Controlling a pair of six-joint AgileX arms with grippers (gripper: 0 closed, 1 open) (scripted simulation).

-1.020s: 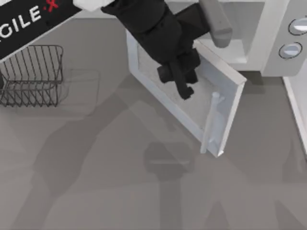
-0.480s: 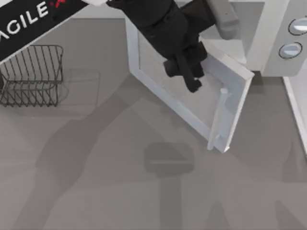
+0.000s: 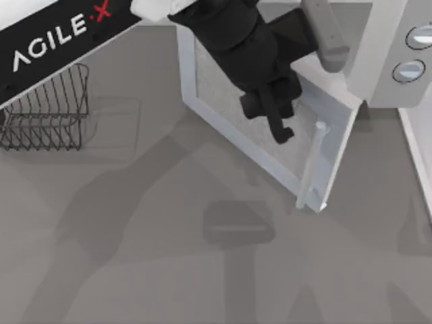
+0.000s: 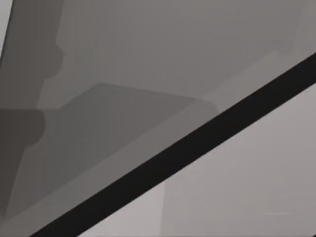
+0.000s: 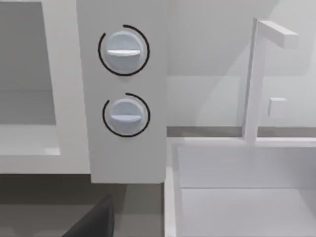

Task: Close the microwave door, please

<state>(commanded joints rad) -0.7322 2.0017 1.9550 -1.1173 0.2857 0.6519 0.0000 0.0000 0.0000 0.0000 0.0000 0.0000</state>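
A: Door position first: where's the microwave door (image 3: pixel 270 128) relative to your left gripper (image 3: pixel 280 125)?

B: You have it directly under the fingertips. The panel stands ajar, swung out from the microwave (image 3: pixel 388 61), its grey window beneath the black fingers and its pale bar handle (image 3: pixel 312 162) just beyond them, toward the free edge.

A: Are the fingers spread or pinched?

B: You cannot tell from above; they read as one dark shape against the window.

A: And farther out?

B: Your two knobs (image 5: pixel 123 52) sit on the side panel past the door's edge. Well off behind the left arm, a dark wire rack (image 3: pixel 47 108) rests on the grey table (image 3: pixel 169 270).
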